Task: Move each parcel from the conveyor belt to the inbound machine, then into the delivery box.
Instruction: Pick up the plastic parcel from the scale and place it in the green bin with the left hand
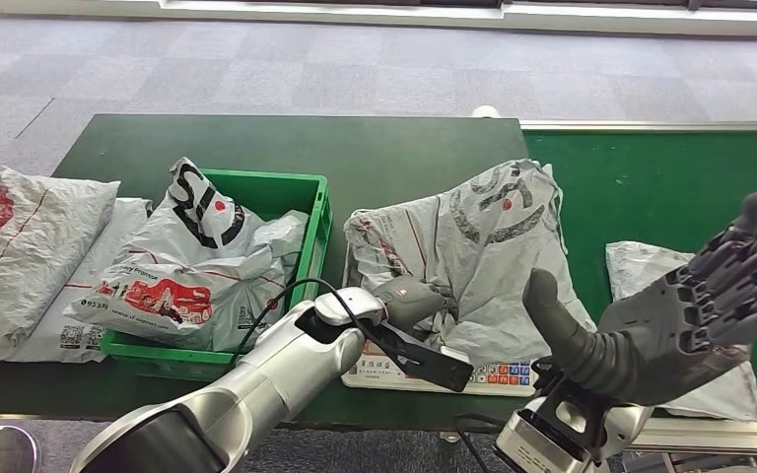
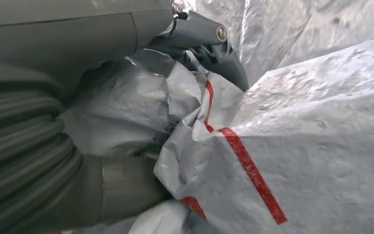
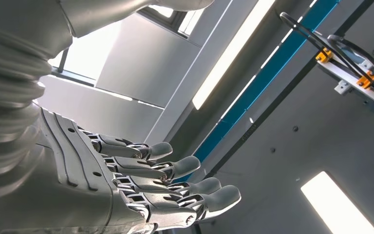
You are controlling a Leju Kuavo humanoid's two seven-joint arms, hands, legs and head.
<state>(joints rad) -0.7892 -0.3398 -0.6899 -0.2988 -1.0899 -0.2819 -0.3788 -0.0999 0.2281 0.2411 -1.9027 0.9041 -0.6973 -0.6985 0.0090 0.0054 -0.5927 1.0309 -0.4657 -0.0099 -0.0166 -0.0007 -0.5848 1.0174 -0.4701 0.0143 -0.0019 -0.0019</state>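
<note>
A crumpled grey parcel (image 1: 483, 246) with black lettering lies on the inbound machine (image 1: 498, 375), a flat white scale with a coloured keypad at its front. My left hand (image 1: 409, 301) grips the parcel's near left corner. Up close, the grey film with a red stripe (image 2: 246, 161) is bunched between the thumb and the dark fingers (image 2: 224, 53). My right hand (image 1: 695, 301) is raised palm up over the near end of the green conveyor belt (image 1: 651, 187), open, holding nothing; its fingers (image 3: 175, 180) are spread toward the ceiling. A white parcel (image 1: 651, 268) lies on the belt behind it.
A green delivery box (image 1: 315, 212) left of the machine holds several grey and white parcels (image 1: 187, 266). Two more parcels (image 1: 25, 251) lie at the left end of the dark green table (image 1: 355, 148). Grey carpet lies beyond.
</note>
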